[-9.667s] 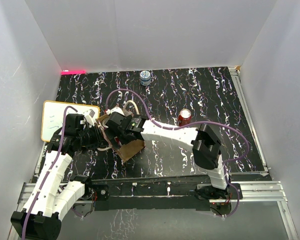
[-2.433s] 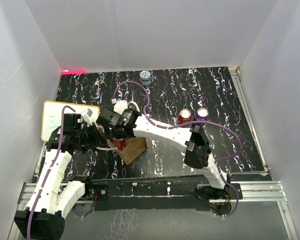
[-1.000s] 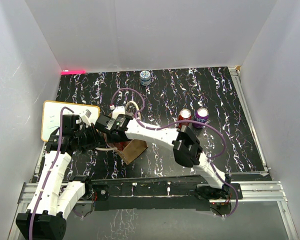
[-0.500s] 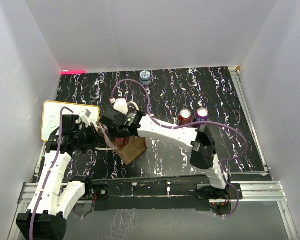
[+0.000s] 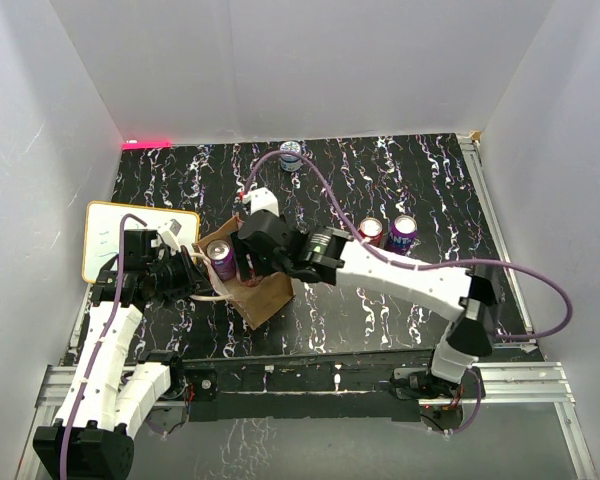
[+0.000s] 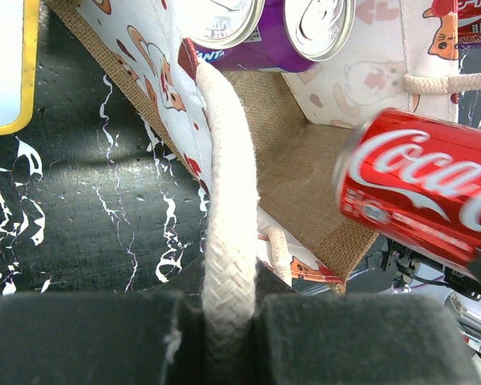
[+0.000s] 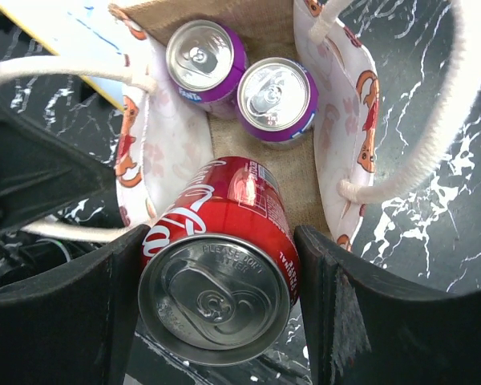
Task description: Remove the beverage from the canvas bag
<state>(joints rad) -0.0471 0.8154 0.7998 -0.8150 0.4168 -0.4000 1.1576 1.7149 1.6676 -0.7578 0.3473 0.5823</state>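
Since half a second ago the right arm has been swung back and the red can [image 7: 224, 265] raised to the mouth of the bag [image 7: 337, 104]. There it is clamped, tilted, in the right jaws between the side walls. Two purple cans [image 7: 276, 96] are seen upright at one end. The left jaws are closed on a rope handle [image 6: 228, 241]. Desk [image 5: 330, 180] room is seen rightward, up to two more cans [image 5: 402, 233].

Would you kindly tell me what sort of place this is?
Probably a robot test cell: plain white panel walls box in a black marbled tabletop, and an aluminium rail carries the arm bases.
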